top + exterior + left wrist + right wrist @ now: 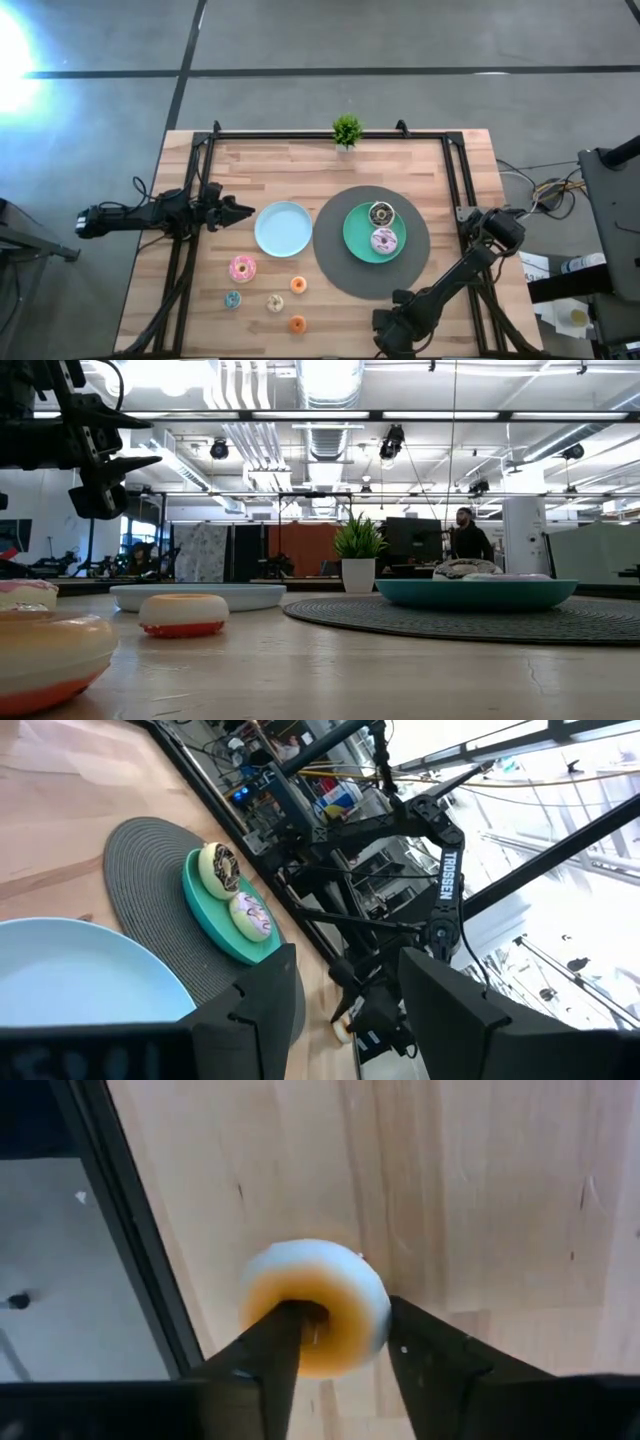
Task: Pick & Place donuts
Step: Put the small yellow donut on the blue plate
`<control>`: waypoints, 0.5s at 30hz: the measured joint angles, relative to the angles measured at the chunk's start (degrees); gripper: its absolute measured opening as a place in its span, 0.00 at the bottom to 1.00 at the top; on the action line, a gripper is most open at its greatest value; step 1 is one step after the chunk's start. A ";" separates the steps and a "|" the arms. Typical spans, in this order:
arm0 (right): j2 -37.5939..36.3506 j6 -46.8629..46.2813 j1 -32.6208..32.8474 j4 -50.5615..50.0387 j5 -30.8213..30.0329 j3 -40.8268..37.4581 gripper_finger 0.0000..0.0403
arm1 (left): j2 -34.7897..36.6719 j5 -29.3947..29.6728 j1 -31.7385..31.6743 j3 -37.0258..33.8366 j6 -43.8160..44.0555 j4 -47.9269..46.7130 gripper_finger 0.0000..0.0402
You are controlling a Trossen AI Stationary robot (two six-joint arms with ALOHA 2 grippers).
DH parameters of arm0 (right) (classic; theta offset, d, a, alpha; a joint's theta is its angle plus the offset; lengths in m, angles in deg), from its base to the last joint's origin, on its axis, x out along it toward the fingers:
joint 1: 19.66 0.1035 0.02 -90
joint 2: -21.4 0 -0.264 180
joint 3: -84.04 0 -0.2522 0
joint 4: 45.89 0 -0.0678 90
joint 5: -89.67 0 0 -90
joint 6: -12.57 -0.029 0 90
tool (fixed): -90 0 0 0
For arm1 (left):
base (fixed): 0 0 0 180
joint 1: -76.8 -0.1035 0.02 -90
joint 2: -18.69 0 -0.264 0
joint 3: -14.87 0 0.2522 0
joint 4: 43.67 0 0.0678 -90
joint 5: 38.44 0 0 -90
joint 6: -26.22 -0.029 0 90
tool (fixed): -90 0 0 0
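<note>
My right gripper (pixel 345 1320) is at the table's near edge (pixel 385 330), closing on a cream-topped donut (pixel 318 1285) with an orange underside. My left gripper (pixel 345 965) hangs open above the table's left side (pixel 235 212), beside the light-blue plate (pixel 282 228), touching nothing. A chocolate-striped donut (pixel 381 213) and a lilac sprinkled donut (pixel 384 241) lie on the green plate (pixel 358 240). Loose on the wood lie a pink donut (pixel 242 268), a teal one (pixel 232 299), a cream one (pixel 275 303) and two orange ones (pixel 298 284) (pixel 297 324). My right gripper has one finger (pixel 275 1345) in the donut's hole and the other finger (pixel 420 1355) outside the ring, with the ring's wall (pixel 362 1315) between them. The fingers come from above, pointing down. Whether the donut is clear of the wood, I cannot tell.
The green plate sits on a round grey mat (pixel 335 265) right of centre. A small potted plant (pixel 347 130) stands at the far edge. Black frame rails (pixel 455 180) run along the table's left, right and far sides. Bare wood lies between mat and near edge.
</note>
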 joint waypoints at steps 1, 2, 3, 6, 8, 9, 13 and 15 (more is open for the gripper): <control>0.02 -0.41 -0.27 0.07 0.29 0.00 0.28 | 0.00 0.00 0.00 0.02 0.00 -0.09 0.38; 0.00 -1.01 -0.48 0.08 0.37 -0.07 0.25 | 0.00 0.04 0.02 0.00 0.02 -0.21 0.38; -0.21 -1.67 -0.70 0.09 0.37 -0.24 0.22 | 0.00 0.25 0.02 0.02 0.02 -0.24 0.38; -2.15 -3.65 -1.89 -0.16 -1.35 -0.33 0.12 | -0.08 0.82 0.01 0.02 0.00 -0.54 0.38; -4.44 -5.78 -2.93 -1.29 -5.08 -0.42 0.06 | -0.15 0.85 0.00 0.01 0.00 -0.51 0.38; -5.61 -7.33 -3.63 -2.38 -7.42 -0.54 0.05 | -0.17 0.85 0.01 0.01 0.00 -0.50 0.38; -9.64 -12.00 -7.82 -4.37 -15.59 -2.11 0.03 | -0.17 1.65 0.00 0.02 0.00 -0.02 0.38; -11.60 -12.45 -10.63 -4.13 -18.96 -2.70 0.04 | -0.17 2.98 0.00 0.02 0.01 1.10 0.38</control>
